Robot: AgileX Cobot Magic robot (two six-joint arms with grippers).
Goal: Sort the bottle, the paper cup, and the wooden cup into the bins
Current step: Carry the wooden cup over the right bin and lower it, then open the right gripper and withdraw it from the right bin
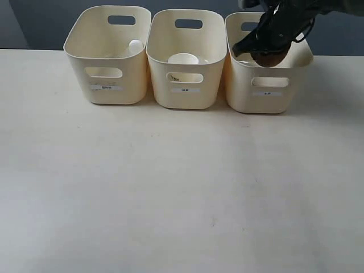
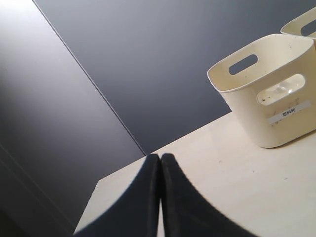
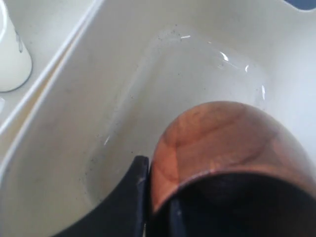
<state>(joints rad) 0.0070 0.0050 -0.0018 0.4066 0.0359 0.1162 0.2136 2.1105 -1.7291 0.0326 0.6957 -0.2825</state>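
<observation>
Over the right-hand bin (image 1: pixel 267 85) my right gripper (image 1: pixel 267 42) hangs with the wooden cup (image 1: pixel 268 58) clamped on its rim. In the right wrist view one dark finger (image 3: pixel 126 207) presses the outside of the cup's wall (image 3: pixel 222 143) while the other is hidden inside its dark mouth. The cup sits above the bin's bare cream floor (image 3: pixel 163 98), its rounded brown base facing down into the tub; I cannot tell whether it touches anything below. The exterior view shows it level with the bin's rim, just inside the front wall.

Moving outward, the middle bin (image 1: pixel 186 85) stands just beside the right one, their walls nearly touching, and holds the paper cup (image 1: pixel 183 58), upright with its white rim showing. The right wrist view catches that cup's side (image 3: pixel 10 54) beyond the dividing walls.

The left bin (image 1: pixel 108 85) holds the bottle (image 1: pixel 134 47); I see only its white cap and a little clear plastic against the back right corner, and a faint clear shape through the handle cutout (image 2: pixel 280 90) in the left wrist view.

My left gripper (image 2: pixel 160 197) is off to the side above the table edge (image 2: pixel 128 173), its fingers pressed together with nothing between them, well apart from the left bin (image 2: pixel 266 98).
</observation>
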